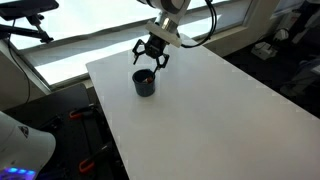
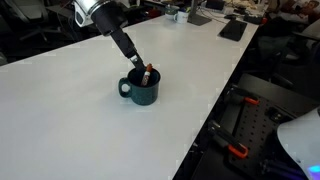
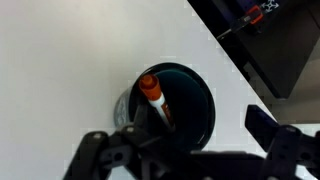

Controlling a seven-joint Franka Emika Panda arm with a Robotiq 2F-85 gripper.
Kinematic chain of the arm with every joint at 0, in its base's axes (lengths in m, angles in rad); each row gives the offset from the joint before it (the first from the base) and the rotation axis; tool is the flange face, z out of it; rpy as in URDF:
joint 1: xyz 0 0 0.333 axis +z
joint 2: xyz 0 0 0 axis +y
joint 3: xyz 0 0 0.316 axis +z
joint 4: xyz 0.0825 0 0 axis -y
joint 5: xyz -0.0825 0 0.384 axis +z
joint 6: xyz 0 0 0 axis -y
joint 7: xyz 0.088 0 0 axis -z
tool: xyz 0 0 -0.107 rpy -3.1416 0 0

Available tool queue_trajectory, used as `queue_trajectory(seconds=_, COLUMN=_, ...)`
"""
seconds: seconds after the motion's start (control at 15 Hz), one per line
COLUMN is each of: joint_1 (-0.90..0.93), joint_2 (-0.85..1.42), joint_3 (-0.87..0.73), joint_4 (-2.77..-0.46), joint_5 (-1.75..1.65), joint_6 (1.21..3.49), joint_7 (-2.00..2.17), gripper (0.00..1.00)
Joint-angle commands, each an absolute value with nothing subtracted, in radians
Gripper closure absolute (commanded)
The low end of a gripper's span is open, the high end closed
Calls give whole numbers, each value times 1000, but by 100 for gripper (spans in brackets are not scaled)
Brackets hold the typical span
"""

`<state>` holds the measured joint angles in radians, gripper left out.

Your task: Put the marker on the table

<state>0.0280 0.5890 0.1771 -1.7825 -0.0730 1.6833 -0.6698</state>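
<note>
— So, where is the marker (image 2: 148, 73) sitting right now?

— It is standing inside the dark cup (image 2: 143, 92), which is resting near the far left corner of the table (image 1: 220, 110). The gripper (image 1: 151, 62) is hovering just above the cup's mouth, jaws spread wide and gripping nothing.

— Which way is the marker pointing?

— Its long axis is running steeply, close to upright but tilting. The orange end is poking up past the rim, and the dark end is reaching down inside. In the wrist view the orange tip is leaning toward the left side of the cup.

— And what is the step asking for?

— I am judging it like this: centring the jaws over the orange end, lowering one finger on each side without knocking the rim, closing across the thin shaft, then lifting along the tilt so the cup is not tipping.
</note>
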Motion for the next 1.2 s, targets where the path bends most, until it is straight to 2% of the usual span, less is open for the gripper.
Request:
queue_trajectory(seconds=0.0, joint_1=33, joint_2=595, joint_3=170, joint_4=-1770, joint_5=-80, joint_6=1681, joint_7=-669, gripper=0)
queue_trajectory(seconds=1.0, joint_1=19, joint_2=673, joint_3=142, joint_4=-1704, joint_5=-85, joint_6=1603, joint_7=-651, gripper=0)
queue_trajectory(seconds=1.07, joint_1=19, joint_2=678, joint_3=141, joint_4=-1700, joint_5=-86, joint_6=1600, joint_7=-650, gripper=5)
queue_trajectory(seconds=1.13, joint_1=19, joint_2=683, joint_3=140, joint_4=-1695, joint_5=-86, joint_6=1597, joint_7=-647, gripper=28)
